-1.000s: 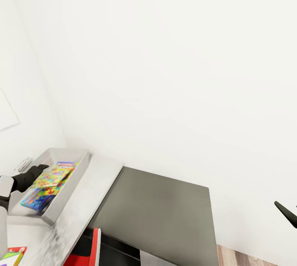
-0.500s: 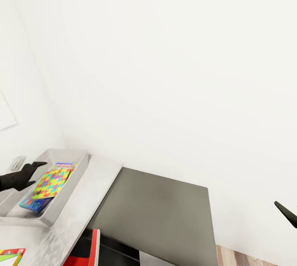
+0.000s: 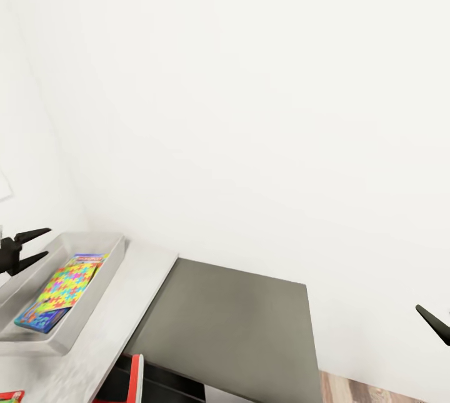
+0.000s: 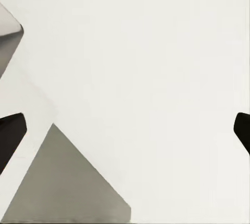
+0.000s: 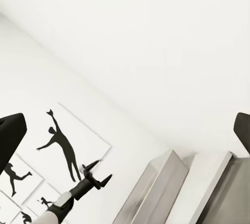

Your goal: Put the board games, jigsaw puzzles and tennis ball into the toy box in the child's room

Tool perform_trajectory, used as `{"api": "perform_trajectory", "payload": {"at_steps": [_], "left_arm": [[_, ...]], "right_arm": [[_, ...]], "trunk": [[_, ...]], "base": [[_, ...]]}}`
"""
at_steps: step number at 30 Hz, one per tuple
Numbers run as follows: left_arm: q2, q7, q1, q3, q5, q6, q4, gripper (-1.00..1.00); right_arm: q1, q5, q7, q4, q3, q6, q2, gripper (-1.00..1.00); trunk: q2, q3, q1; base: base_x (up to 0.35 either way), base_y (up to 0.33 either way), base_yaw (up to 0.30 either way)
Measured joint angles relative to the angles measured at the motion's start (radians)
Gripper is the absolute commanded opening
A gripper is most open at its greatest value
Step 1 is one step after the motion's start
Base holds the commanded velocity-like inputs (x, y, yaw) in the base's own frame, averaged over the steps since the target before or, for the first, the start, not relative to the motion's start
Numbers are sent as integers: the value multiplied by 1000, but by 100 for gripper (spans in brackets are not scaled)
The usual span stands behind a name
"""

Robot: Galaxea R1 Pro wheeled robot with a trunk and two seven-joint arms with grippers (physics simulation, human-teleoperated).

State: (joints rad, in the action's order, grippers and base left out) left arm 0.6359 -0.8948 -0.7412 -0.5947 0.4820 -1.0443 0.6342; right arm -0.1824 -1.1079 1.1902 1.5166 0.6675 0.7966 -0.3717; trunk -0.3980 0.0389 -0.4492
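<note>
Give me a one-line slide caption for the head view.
Open left gripper above the toy box holding the multicoloured puzzle.

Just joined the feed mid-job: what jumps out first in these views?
The brightest thing is the multicoloured jigsaw puzzle lying in the grey toy box at the head view's lower left, on top of a blue board game. Just above the box's far end hangs the left pincer, open and empty. In the right wrist view, black sports-silhouette pictures stand out on the white wall.
</note>
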Motion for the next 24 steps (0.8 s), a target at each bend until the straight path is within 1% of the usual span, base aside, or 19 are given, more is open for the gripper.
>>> {"api": "perform_trajectory", "payload": {"at_steps": [1, 2, 3, 6, 7, 8, 11, 12, 13, 15, 16, 18, 24], "left_arm": [[11, -69, 21, 14, -2, 0, 0, 100], [16, -104, 33, 20, -3, 0, 0, 100], [23, -166, 57, 28, -5, 1, 0, 100], [29, -246, 98, 35, -8, 16, 1, 100], [32, -292, 129, 37, -10, 38, 1, 100], [33, -313, 144, 38, -10, 50, 1, 100], [35, -431, 220, 41, -11, 111, 2, 100], [35, -452, 228, 42, -11, 118, 4, 100], [36, -488, 239, 48, -10, 126, 14, 100], [36, -519, 247, 58, -11, 133, 26, 100], [36, -547, 254, 81, -12, 139, 42, 100], [36, -568, 258, 108, -14, 143, 55, 100], [36, -580, 261, 126, -15, 146, 63, 100]], "right_arm": [[0, 0, 0, 0, 0, 0, 0, 100], [0, 0, 0, 0, 0, 0, 0, 100], [0, 0, 0, 0, 0, -1, 0, 100], [0, 0, 0, 0, 0, -1, 0, 100], [0, 0, 0, 0, 0, -1, 1, 100], [0, 0, 0, 0, 0, -1, 1, 100], [0, 1, -1, -1, 0, -1, 1, 100], [0, 1, -2, -1, 0, -1, 1, 100], [0, 1, -2, -1, 0, -2, 1, 100], [0, 1, -3, -1, -1, -2, 2, 100], [0, 1, -5, -1, -2, -3, 2, 100], [0, 6, -7, 1, -3, -4, 2, 100], [0, 33, -5, 0, -1, -4, 2, 100]], "trunk": [[0, -1, 0], [0, -3, 0], [0, -4, 0], [0, -9, 0], [0, -10, 0], [0, -12, 0], [0, -13, 0], [0, -14, 0], [0, -14, 0], [0, -14, 0], [0, -14, 0], [0, -14, 0], [0, -14, 0]], "base": [[0, 0, -111], [0, 0, -111], [0, 0, -111], [0, 0, -108], [0, 0, -90], [0, 0, -57], [0, 0, -26], [0, 0, -12], [0, 0, -10], [0, 0, -6], [0, 0, -3], [0, 0, -1], [0, 0, 0]]}}
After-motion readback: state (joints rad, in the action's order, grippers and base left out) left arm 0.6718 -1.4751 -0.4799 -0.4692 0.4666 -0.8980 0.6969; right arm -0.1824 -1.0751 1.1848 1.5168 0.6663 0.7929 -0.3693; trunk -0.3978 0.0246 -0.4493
